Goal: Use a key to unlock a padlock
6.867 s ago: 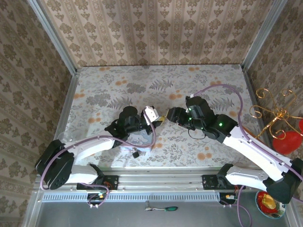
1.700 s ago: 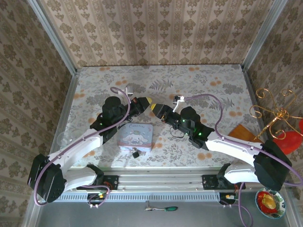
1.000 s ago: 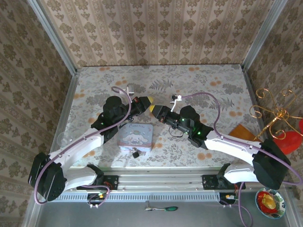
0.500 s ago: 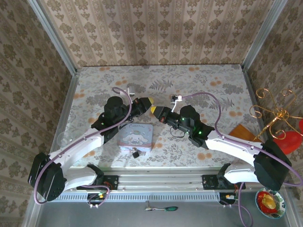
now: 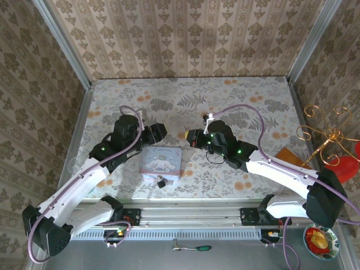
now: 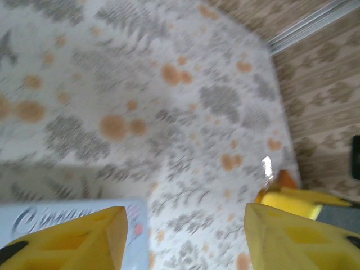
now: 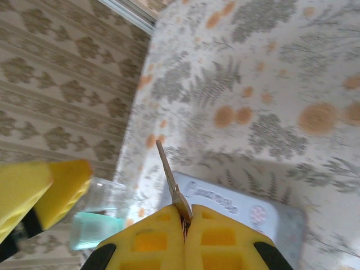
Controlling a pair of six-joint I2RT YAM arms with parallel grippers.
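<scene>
Two arms: both reach inward over the pale floral-patterned table (image 5: 236, 95), wrists facing each other.
Left gripper (image 6: 185, 225): yellow fingers well apart, nothing between them.
Right gripper (image 7: 185, 222): yellow fingers pressed together on a thin silvery metal key (image 7: 169, 174).
Key axis: the blade juts past the fingertips towards the left gripper.
Padlock: tiny blackish padlock (image 5: 161, 182) on the table at the near edge of the pale-blue rectangular cartoon-printed tin (image 5: 160, 162), well apart from both grippers; its facing is too small to tell.

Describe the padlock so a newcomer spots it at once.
On the floral-patterned table, find the pale-blue rectangular cartoon-printed tin near the front edge. The tiny blackish padlock lies at the tin's near edge, far smaller and darker than the tin.
</scene>
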